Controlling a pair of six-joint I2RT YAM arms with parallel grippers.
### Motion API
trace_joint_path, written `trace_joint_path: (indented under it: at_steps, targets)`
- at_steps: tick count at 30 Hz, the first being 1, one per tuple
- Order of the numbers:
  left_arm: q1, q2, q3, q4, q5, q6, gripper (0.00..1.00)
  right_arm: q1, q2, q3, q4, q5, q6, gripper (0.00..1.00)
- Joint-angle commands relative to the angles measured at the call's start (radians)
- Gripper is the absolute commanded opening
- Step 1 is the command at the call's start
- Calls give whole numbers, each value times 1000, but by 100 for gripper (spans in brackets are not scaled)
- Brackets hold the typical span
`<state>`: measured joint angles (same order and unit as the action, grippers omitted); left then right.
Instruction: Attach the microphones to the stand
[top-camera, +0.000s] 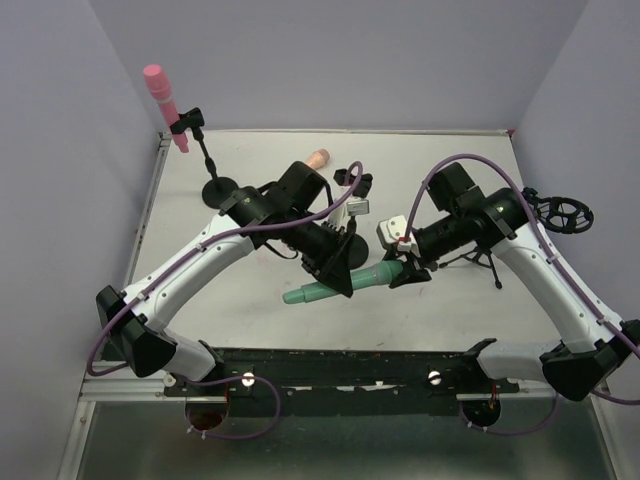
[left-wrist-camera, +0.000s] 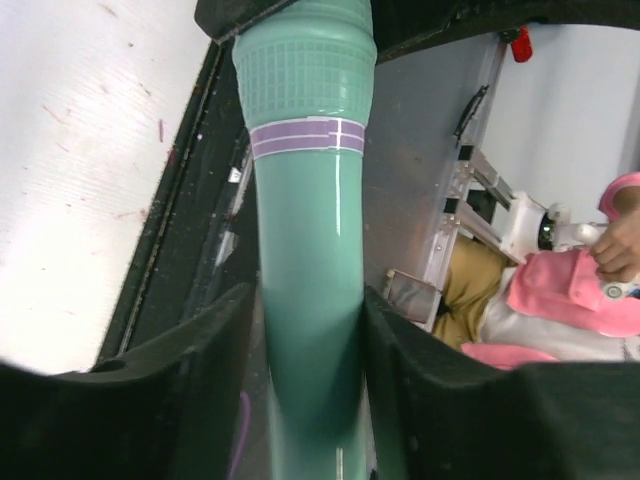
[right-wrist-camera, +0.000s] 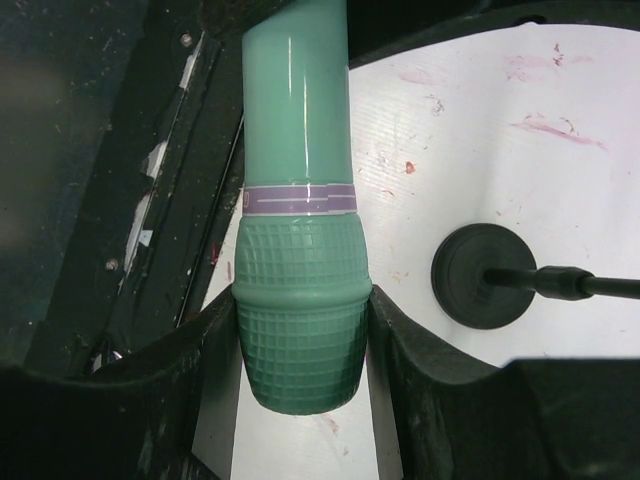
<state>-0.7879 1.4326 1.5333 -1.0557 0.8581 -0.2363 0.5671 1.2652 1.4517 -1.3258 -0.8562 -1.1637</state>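
Green mic (top-camera: 308, 292): held level in the air over the near middle of the table (top-camera: 250, 330), between the two arms, with its head toward the right arm and its tail toward the left.
Right gripper (right-wrist-camera: 300, 300): clamped on the mic's gridded head, one finger on each side, on the head side of the purple band (right-wrist-camera: 300, 200). It carries the mic.
Left gripper (left-wrist-camera: 308, 300): the fingers are around the smooth handle on the other side of the band. I cannot tell how firmly, if at all yet, it is closed on the handle.
Mic in the jaws: centred in the right pair, but nearer the right finger in the left pair, and the left wrist view shows a gap at its left side.
Why two grips: this reads as a handover in the air. The right steadies the head while the left takes the handle, probably to free the head and aim the mic at a holder.
Tripod (top-camera: 485, 262): stands just beyond the right wrist. The ring mount (top-camera: 565, 213) at the right edge holds nothing that I can see.
Peach mic (top-camera: 318, 158): beyond the left arm and mostly hidden; only its end shows.
Pink mic (top-camera: 163, 100): clipped at a tilt in the round-base stand (top-camera: 218, 190) at the far left corner.
Progress: one of three looks mounted, green is in hand, and peach is not yet taken up.
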Motion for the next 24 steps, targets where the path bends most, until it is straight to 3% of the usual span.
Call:
trace_joint_path:
  at_steps: [1, 7, 9, 11, 14, 15, 19, 24]
  targets:
    - [-8, 2, -25, 13, 53, 9, 46, 14, 8, 13, 16, -37, 13, 23]
    - [-8, -15, -62, 31, 85, 2, 17, 16, 10, 21, 22, -38, 28, 27]
    - [-8, -32, -82, 51, 93, -9, 13, 16, 8, 25, 28, -50, 42, 30]
    - [-7, -55, -111, 86, 104, -27, 10, 16, 3, 30, 34, -64, 65, 44]
    - [-5, -106, -169, 152, 110, -63, 8, 17, -7, 41, 54, -81, 117, 84]
    - [-5, -135, -200, 178, 113, -70, 7, 16, -13, 45, 68, -81, 155, 89]
    - [1, -271, -330, 350, 91, -136, 6, 8, -27, 117, 114, -64, 288, 93]
    - [13, -495, -530, 623, -2, -260, 4, -105, -24, 234, 108, -170, 402, 96]
